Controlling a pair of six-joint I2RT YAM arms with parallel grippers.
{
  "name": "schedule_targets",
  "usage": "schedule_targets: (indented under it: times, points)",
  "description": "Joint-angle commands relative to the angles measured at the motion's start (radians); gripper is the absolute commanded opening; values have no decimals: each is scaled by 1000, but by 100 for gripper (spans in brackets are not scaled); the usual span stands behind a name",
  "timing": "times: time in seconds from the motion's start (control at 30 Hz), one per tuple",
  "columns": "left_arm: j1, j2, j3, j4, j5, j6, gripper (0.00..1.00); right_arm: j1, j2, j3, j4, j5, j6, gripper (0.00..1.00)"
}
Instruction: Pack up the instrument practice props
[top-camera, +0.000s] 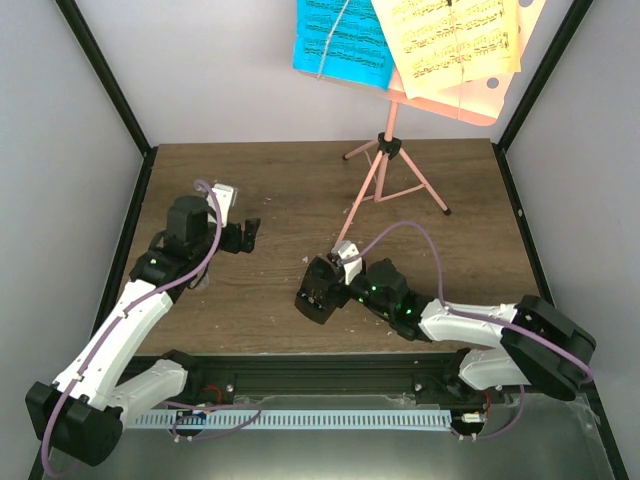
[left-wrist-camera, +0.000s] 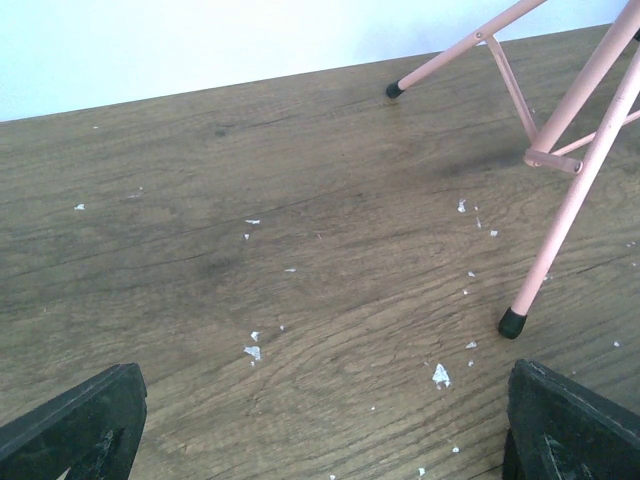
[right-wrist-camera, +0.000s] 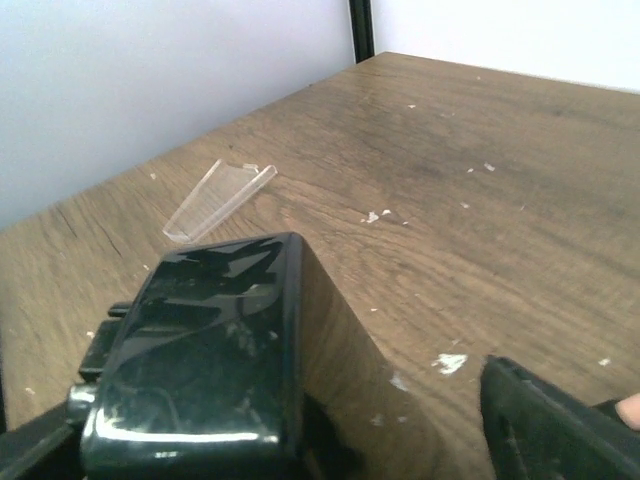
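Note:
The salmon-pink music stand (top-camera: 384, 165) is upright at the back of the table, its tripod feet (left-wrist-camera: 512, 322) on the wood. A blue sheet-music page (top-camera: 340, 40) and yellow pages (top-camera: 455, 35) rest on its desk. The small black metronome (right-wrist-camera: 210, 350) stands upright on the table between the fingers of my right gripper (right-wrist-camera: 300, 440), which is open, with a gap between the metronome and the right finger (right-wrist-camera: 550, 425). From above, that gripper (top-camera: 312, 285) and metronome (top-camera: 322, 302) are mid-table. My left gripper (left-wrist-camera: 320, 430) is open and empty over bare wood, left of the stand (top-camera: 245, 235).
A small clear plastic piece (right-wrist-camera: 218, 198) lies on the wood beyond the metronome. White flecks (left-wrist-camera: 440, 376) are scattered over the tabletop. Black frame posts (top-camera: 110, 90) and white walls close in the table at the sides and back.

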Motion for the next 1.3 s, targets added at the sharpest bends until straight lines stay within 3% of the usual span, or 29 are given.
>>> schedule_targets:
  times: [0.0, 0.07, 0.2, 0.4, 0.6, 0.73, 0.93, 1.1, 1.27]
  points:
    - [3, -13, -10, 10, -18, 9, 100, -10, -18, 55, -44, -21, -45, 93]
    - [3, -15, -10, 11, -22, 11, 100, -11, -51, 56, -69, -56, -79, 100]
    - [3, -16, -12, 12, -28, 14, 100, -11, -156, 76, -179, -110, -134, 100]
    - [3, 3, 33, 3, -29, 29, 100, -43, -333, 131, -407, -20, -112, 100]
    - [1, -31, 113, -1, 119, -140, 99, -317, -337, 150, -547, -111, 85, 100]
    - [-31, -71, -27, 161, 319, -295, 98, -514, -332, 82, -515, -257, 214, 100]
    - [-230, -6, -191, 349, 444, -250, 97, -772, -332, -2, -483, -451, 320, 100]
    - [-329, 48, -279, 453, 445, -191, 96, -858, -352, -44, -466, -524, 344, 100]
    - [-335, 58, -351, 533, 446, -157, 97, -859, -374, -55, -453, -548, 338, 100]
